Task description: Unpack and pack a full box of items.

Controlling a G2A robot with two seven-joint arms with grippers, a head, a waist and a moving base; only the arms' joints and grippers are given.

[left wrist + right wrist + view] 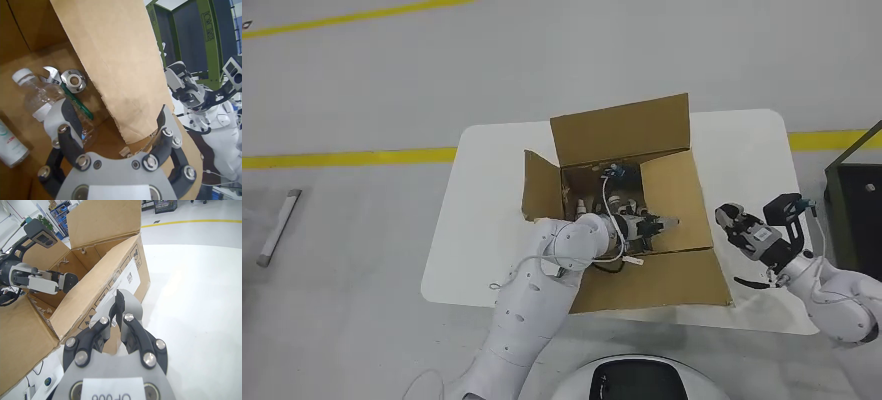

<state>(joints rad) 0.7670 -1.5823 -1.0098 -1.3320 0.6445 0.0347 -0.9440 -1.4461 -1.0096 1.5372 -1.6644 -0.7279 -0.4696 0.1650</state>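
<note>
While the box (622, 130) sits open on the white table (482, 220), the left arm bends over it. The left gripper (113, 106) is low at the right side of the box. Its fingers are spread wide apart and are not closed on anything. One finger (66, 113) is inside the box and above a clear bottle (37, 91). The other finger (166, 121) is by the torn edge of a brown flap (113, 56). The flap shows between the two fingers.

The bottle has a white cap and lies on the floor of the box. Just beside it lies a wrench (53, 73) with a green handle. A round metal disc (74, 80) lies right next to the head of the wrench. A white can (11, 145) lies on the floor too, near the bottle.

The right gripper (118, 296) is outside the box, over the table. Its fingers are pressed together with nothing between them. It is near the box's outer wall, the one with the white label (130, 275). It is well apart from the left gripper.
</note>
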